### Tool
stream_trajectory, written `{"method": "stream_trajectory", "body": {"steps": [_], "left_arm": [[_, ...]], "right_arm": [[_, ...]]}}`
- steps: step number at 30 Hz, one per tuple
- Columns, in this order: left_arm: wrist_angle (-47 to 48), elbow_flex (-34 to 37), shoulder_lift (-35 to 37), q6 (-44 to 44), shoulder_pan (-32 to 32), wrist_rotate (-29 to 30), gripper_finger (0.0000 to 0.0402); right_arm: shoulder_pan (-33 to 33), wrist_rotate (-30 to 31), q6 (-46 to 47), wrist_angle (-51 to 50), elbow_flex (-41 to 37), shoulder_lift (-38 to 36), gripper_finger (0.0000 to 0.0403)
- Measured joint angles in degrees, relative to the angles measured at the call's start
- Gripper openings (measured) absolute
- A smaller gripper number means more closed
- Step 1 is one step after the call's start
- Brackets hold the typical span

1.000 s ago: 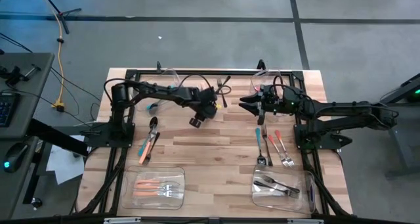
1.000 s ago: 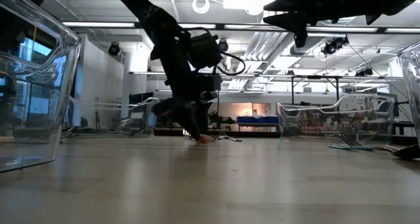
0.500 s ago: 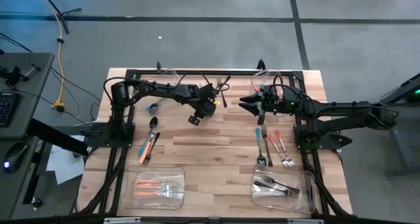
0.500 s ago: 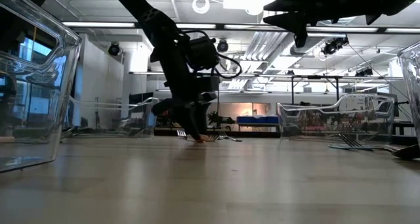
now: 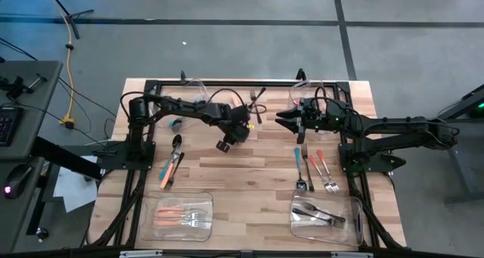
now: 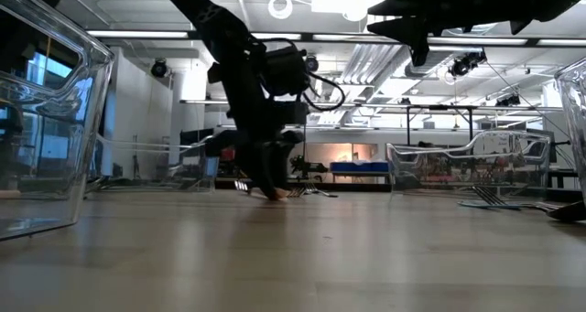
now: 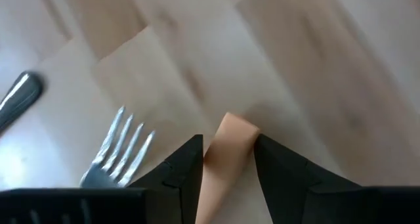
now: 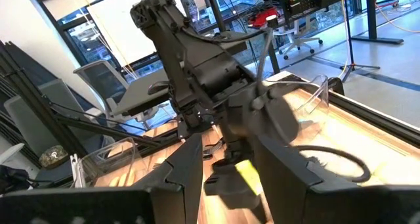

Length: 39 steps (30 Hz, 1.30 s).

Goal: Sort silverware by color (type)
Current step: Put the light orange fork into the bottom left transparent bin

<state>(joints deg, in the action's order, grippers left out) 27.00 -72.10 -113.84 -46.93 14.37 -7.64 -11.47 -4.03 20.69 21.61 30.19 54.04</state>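
The left end effector [image 5: 239, 126] points down at the far middle of the tabletop [image 5: 249, 163]. In the left wrist view its two fingers [image 7: 177, 175] stand a narrow way apart with an orange handle [image 7: 225, 158] between them; they look closed on it, though the contact itself is hard to make out. The low view shows the fingertips right at the wood. A metal fork [image 7: 118, 152] lies just beside the handle, tines bare, and a rounded grey metal end [image 7: 16, 99] lies a little farther off.

The right end effector [image 5: 283, 120] hangs above the far right part of the tabletop, holding nothing. Its jaws are partly open, and the right wrist view looks between them across to the left arm.

The rest of the silverware is spread about. A dark utensil [image 5: 258, 99] lies near the far edge, just beyond the left end effector. On the left side lie a dark spoon [image 5: 175, 141] and, beside it, a few coloured-handled pieces [image 5: 171, 169]. On the right, near the right arm, lie a teal-handled spoon and red-handled and dark forks. The near left bin [image 5: 184, 215] holds orange-handled pieces, and the near right bin [image 5: 325, 216] holds dark ones. Two more clear bins sit at the far edge.
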Motion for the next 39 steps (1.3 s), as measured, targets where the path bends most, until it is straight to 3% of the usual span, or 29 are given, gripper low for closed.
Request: {"method": "stream_trajectory", "body": {"steps": [14,25,39], "left_arm": [[-0.3,0.0,0.0,5.9,-8.2,-0.4,0.0125],[-0.5,-0.2,-1.1,7.8,-9.2,-0.9,0.0125],[3.2,-0.1,1.3,-0.5,-9.2,0.3,0.0141]], "right_arm": [[0.0,0.0,-0.2,0.0,0.0,0.0,0.0124],[0.0,0.0,-0.2,0.0,0.0,0.0,0.0124],[0.0,2.3,-0.3,-0.5,0.0,0.0,0.0124]]}}
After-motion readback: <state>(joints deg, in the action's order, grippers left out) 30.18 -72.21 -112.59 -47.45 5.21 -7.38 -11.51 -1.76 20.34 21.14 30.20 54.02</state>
